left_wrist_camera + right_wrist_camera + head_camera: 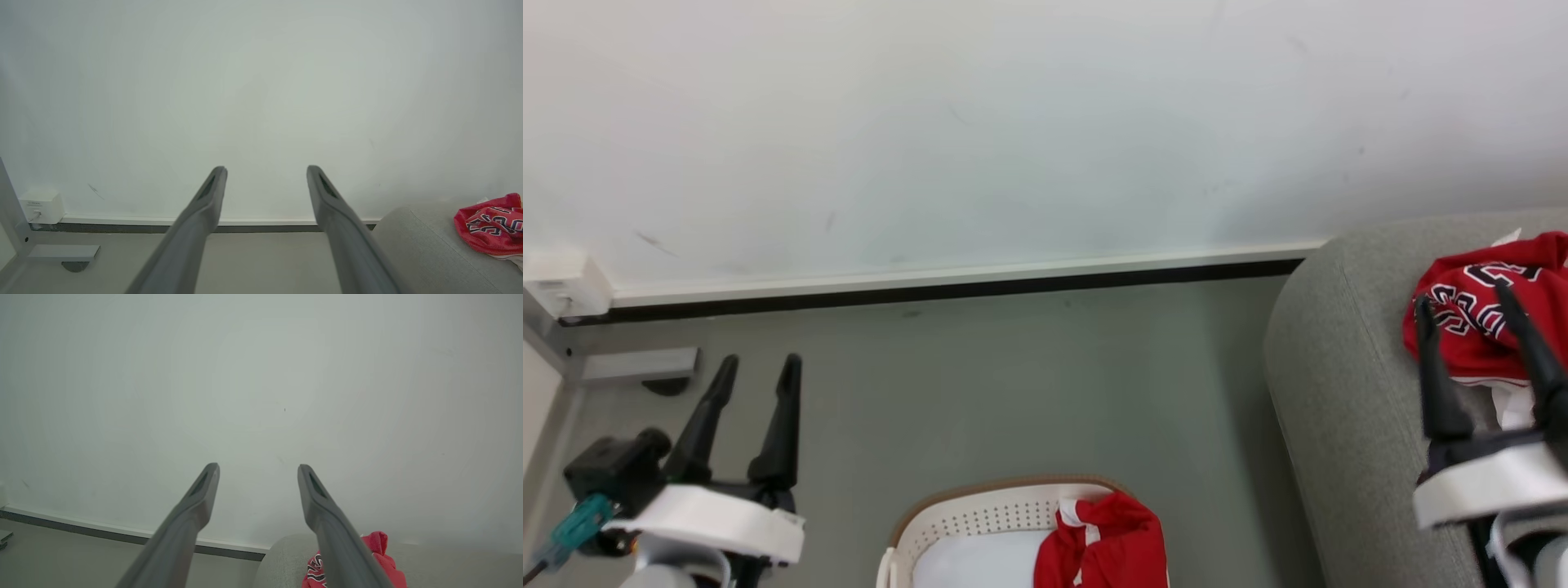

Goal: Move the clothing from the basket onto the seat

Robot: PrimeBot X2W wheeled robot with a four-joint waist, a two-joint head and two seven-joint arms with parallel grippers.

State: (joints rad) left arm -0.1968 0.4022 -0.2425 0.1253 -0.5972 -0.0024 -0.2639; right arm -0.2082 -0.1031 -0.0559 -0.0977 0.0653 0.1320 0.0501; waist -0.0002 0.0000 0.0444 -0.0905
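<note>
Lying crumpled on the seat (1339, 392), red clothing (1474, 339) shows white-outlined black letters.

Brightness: bright, soft and even in all three views, with no single source to be made out.
Wall: the wall (1013, 122) was washed pale and faintly green-tinted.
Shadows: weak and soft-edged; the floor (1233, 384) darkened slightly beside the seat (1339, 425).
Focus: the left gripper (266, 169) and right gripper (258, 467) went soft toward the bottom edge of their wrist views.
Distortion: the skirting (122, 535) ran slanted in the right wrist view; the wrist-view corners dimmed.
</note>
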